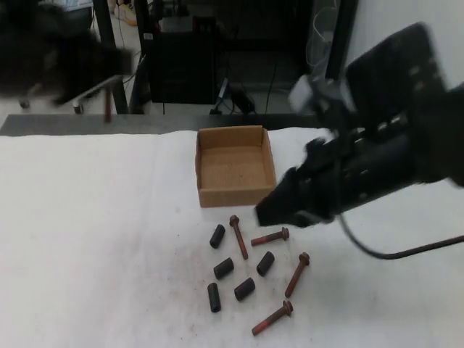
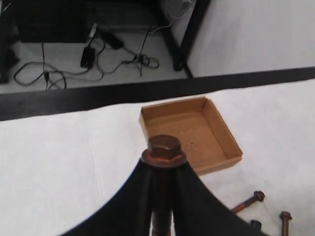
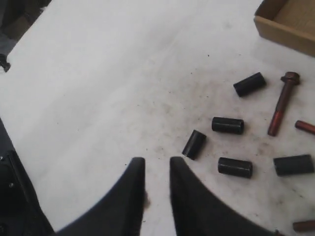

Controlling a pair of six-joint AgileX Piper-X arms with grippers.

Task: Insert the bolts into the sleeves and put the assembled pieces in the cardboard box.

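Clenched in the left gripper [image 2: 163, 166]: a bolt [image 2: 163, 147]. Could twist in that grip and jam at the mouth of a sleeve [image 3: 194, 144], with only thin shank between the pads. Stands upright across the fingers, head just above them, box [image 2: 224, 132] farther beyond. At the right gripper [image 3: 157, 164]: parted slightly, empty, that sleeve just beyond the tips.

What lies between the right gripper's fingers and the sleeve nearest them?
Between the right gripper and that sleeve the stretch is bare: white cloth with faint dark smudges, seen in the right wrist view.
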